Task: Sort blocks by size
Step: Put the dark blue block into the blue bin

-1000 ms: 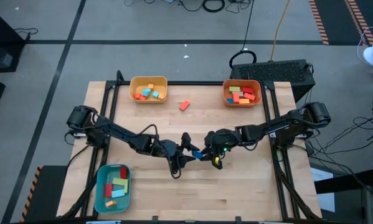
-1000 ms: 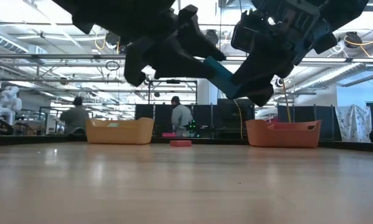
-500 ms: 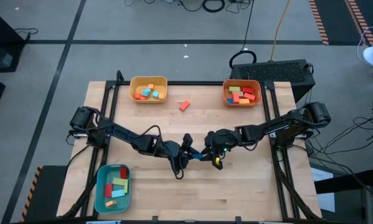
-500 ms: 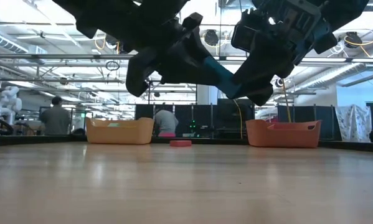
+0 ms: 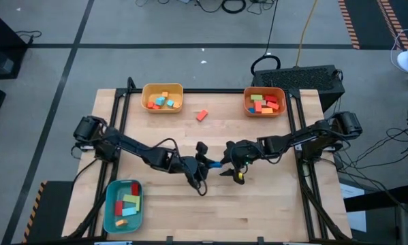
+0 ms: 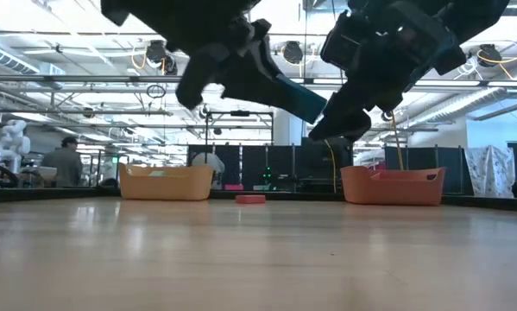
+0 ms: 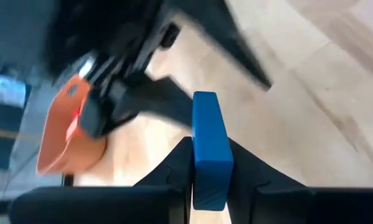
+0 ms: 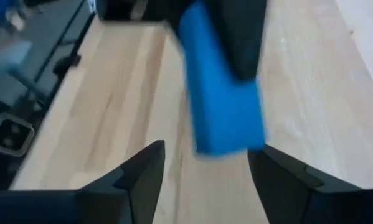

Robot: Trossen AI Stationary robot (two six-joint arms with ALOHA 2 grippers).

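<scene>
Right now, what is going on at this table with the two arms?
The two arms meet above the middle of the wooden table, passing a blue block between them in mid-air. The left gripper is shut on it, while the right gripper has its fingers spread apart, clear of the block. Other blocks already lie sorted in the yellow bin, the orange bin and the teal bin; one red block lies loose on the table.

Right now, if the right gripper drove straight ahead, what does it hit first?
The blue block, held in the left gripper. It sits directly ahead of the right gripper, whose jaws stand open and clear of it. Depth is unclear, but it looks close.
</scene>
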